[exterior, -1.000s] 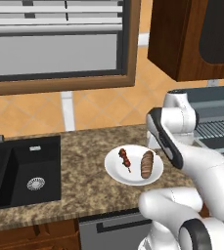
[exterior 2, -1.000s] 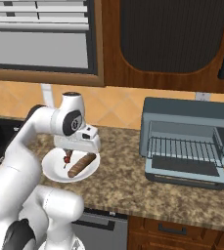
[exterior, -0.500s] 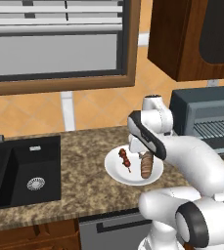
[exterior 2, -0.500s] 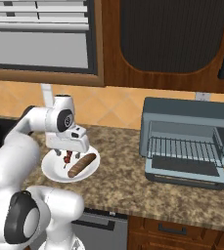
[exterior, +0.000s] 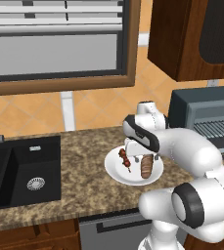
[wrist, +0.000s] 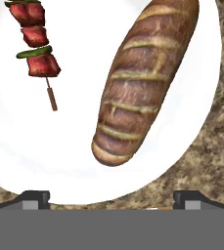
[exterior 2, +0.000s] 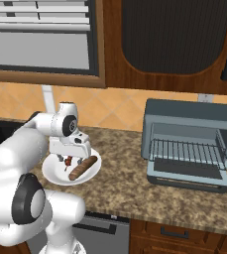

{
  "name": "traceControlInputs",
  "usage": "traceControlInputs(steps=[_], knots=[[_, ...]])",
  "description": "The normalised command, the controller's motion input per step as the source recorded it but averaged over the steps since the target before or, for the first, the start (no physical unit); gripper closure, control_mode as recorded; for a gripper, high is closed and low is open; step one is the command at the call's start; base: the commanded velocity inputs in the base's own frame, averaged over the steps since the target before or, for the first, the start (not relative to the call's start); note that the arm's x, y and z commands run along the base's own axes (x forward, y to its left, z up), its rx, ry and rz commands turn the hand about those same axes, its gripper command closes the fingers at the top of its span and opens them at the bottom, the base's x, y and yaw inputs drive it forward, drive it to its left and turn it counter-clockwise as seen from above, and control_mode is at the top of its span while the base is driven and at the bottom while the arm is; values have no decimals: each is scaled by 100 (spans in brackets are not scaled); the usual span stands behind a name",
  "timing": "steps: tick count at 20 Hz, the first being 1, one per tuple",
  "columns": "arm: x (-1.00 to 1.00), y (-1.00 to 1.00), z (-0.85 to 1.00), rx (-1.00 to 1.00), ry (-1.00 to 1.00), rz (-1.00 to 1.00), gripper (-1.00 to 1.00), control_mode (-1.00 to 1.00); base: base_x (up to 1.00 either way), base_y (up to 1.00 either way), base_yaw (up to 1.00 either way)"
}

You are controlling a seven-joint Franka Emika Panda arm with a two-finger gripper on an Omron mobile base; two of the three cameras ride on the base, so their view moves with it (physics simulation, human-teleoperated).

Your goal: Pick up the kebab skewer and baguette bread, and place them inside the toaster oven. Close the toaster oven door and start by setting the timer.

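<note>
Here the first step is in hand: the reach for the food on the white plate [exterior: 114, 168], with nothing lifted yet. In the left base view the gripper [exterior: 142, 157] hangs low at the middle of the frame, directly over the plate on the speckled counter [exterior: 79, 185]; in the right base view it sits at centre left, just above the same plate [exterior 2: 50, 173]. The fingertips [wrist: 35, 197] stand spread wide at the bottom corners of the hand view, released and holding nothing.

In the hand view the baguette bread [wrist: 140, 83] runs from the upper right down toward the centre, its near end between the two tips but further up the frame. The kebab skewer [wrist: 35, 46] lies in the upper left, well apart from the loaf, its bare stick end pointing down the frame. Both rest flat on the plate. The left base view shows the skewer [exterior: 124, 160] left of the loaf [exterior: 146, 167].

The toaster oven [exterior 2: 189, 144] stands at the right of the right base view, its door [exterior 2: 187, 172] dropped open and the wire rack bare, so it looks ready to receive.

As I judge it, the loaf is the likelier first pick, since it lies nearer the line of the jaws. The next move calls for a short descent so the tips straddle the loaf across its width, then a close and a lift clear of the plate rim before swinging right toward the oven.
</note>
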Motion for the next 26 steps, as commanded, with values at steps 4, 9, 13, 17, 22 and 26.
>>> traceControlInputs(steps=[4,9,13,17,22,26], knots=[[7,0,-30,0,1,0,-100,-100,0,0,0],[17,3,-16,0,1,0,-100,-100,0,0,0],[13,-16,-1,1,0,0,-100,-100,0,0,0],[0,-26,-2,0,-1,0,-100,-100,0,0,0],[3,-10,-10,0,-6,-8,-100,-100,0,0,0],[4,-2,-9,1,-14,-15,-100,-100,0,0,0]])
